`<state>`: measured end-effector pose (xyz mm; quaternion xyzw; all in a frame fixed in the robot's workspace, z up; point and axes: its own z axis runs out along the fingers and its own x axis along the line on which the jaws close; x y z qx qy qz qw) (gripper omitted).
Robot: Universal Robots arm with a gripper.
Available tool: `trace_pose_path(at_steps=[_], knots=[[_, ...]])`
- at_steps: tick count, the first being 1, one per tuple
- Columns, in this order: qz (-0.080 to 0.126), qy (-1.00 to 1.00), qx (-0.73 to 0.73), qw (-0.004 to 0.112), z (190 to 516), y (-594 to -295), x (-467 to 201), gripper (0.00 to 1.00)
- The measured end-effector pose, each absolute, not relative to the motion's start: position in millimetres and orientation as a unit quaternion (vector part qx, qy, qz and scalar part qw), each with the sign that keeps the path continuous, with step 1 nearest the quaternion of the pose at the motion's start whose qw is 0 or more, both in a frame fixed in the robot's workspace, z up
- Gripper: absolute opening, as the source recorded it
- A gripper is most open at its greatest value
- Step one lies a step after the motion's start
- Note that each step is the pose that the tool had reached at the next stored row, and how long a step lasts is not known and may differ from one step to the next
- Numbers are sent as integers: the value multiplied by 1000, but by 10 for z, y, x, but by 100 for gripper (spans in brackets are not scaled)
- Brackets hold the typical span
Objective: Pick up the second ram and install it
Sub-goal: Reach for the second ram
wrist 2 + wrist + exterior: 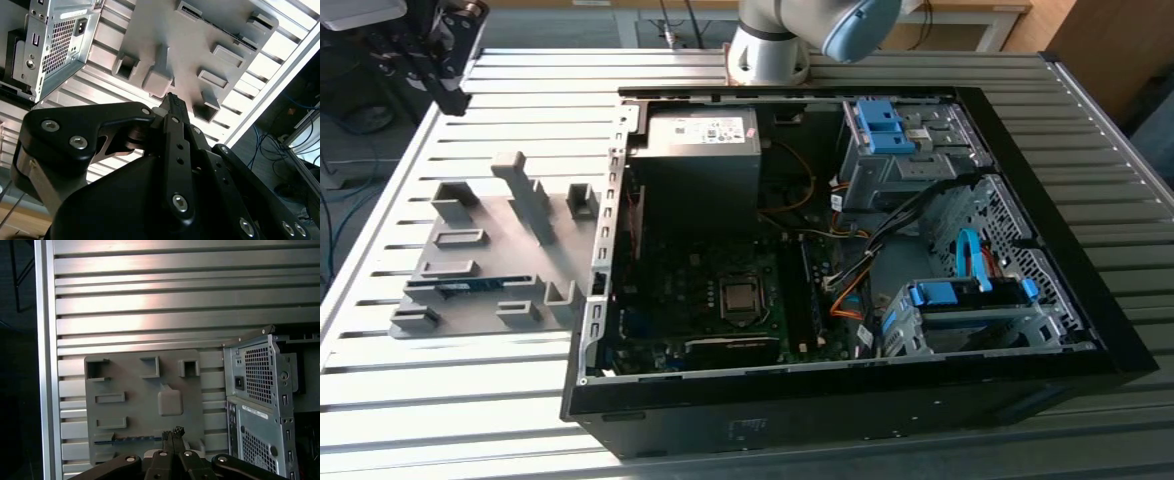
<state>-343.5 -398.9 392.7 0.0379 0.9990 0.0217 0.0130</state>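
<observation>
The fingers (169,444), closed together and empty above the tray (140,405), should open and align lengthwise with the second ram (131,439) by the table (150,315) edge.

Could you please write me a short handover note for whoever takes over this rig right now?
Gripper: jaws shut, holding nothing, hanging above the grey tray and apart from it.
Second ram: sits in a slot near one edge of the tray, which lies beside the open computer case on the slatted table.
Done: nothing of this step shows; the ram is untouched.
Left: the pick-up and the seating in the motherboard. I cannot tell whether a first stick already sits in the board's slots.
</observation>
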Motion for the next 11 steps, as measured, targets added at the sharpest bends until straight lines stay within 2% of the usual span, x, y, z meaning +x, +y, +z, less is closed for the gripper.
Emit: trace_pose_path(at_steps=[11], knots=[[22,999,38,13,3925,-3990,-3515,11]])
